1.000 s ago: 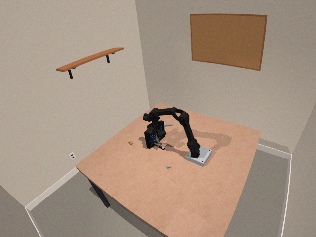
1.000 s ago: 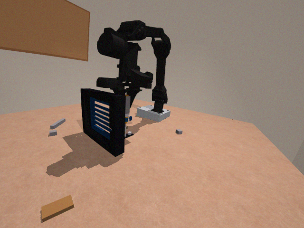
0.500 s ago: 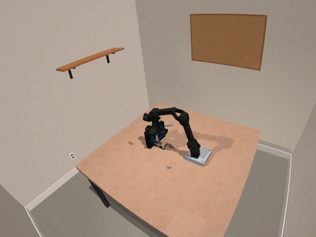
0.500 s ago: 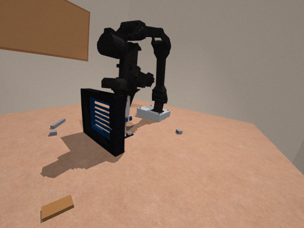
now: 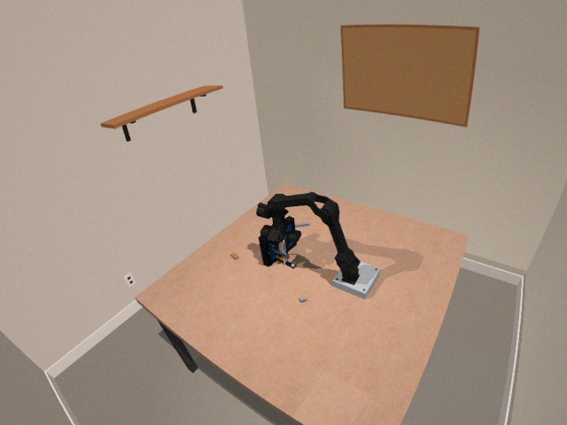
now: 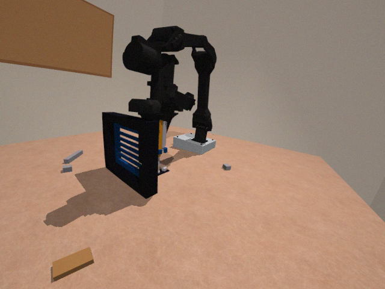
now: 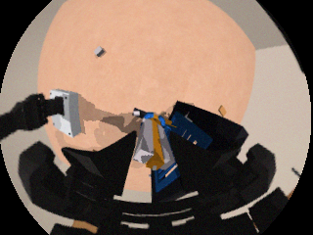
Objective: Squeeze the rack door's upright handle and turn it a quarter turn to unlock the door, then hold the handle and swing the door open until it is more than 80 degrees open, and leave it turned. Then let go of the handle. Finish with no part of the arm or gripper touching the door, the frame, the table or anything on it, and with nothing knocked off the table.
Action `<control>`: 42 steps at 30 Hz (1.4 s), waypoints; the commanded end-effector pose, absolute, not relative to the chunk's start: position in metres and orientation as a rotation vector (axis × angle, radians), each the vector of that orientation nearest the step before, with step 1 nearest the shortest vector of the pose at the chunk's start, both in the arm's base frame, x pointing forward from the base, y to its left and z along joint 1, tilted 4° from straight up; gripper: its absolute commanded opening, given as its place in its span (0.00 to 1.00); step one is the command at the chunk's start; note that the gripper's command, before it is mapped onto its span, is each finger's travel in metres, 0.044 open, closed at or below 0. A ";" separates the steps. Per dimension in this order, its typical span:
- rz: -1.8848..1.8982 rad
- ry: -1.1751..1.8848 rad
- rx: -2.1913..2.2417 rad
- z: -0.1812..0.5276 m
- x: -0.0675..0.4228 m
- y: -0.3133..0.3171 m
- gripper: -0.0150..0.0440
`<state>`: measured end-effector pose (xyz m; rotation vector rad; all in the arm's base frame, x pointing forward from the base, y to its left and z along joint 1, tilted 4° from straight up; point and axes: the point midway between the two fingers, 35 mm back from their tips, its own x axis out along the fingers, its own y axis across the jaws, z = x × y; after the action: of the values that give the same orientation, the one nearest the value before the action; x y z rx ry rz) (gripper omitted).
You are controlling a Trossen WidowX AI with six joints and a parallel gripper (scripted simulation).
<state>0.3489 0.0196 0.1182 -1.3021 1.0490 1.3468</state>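
The black rack frame (image 5: 264, 251) (image 6: 150, 161) (image 7: 225, 128) stands upright on the table. Blue slats (image 6: 129, 146) (image 7: 188, 128) show inside it; the door's angle is hard to tell behind the arm. The upright grey and orange handle (image 6: 164, 133) (image 7: 156, 139) stands at the frame's arm side. My gripper (image 7: 153, 133) points down over the handle from above. Its fingers are open, one on each side of the handle, with gaps showing in the wrist view. The frame hides part of the fingers in the exterior view. Whether a finger touches the handle is unclear.
A small grey block (image 5: 302, 299) (image 6: 226, 167) (image 7: 99, 51) lies near the arm's base (image 5: 366, 280) (image 6: 186, 143). A tan block (image 5: 234, 256) (image 6: 73, 264) (image 7: 222, 111) lies beyond the frame. A grey bar (image 5: 302, 224) (image 6: 73, 156) and another small grey block (image 6: 67, 168) lie to one side.
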 end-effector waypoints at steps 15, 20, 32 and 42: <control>0.838 1.361 -0.765 0.118 0.349 0.019 0.74; 0.654 1.433 -0.572 0.118 0.349 0.019 0.74; 0.202 1.535 -0.103 0.118 0.349 0.019 0.74; -0.181 1.543 0.289 0.118 0.349 0.019 0.74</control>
<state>0.3486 0.0198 0.1181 0.1546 1.5500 -0.0437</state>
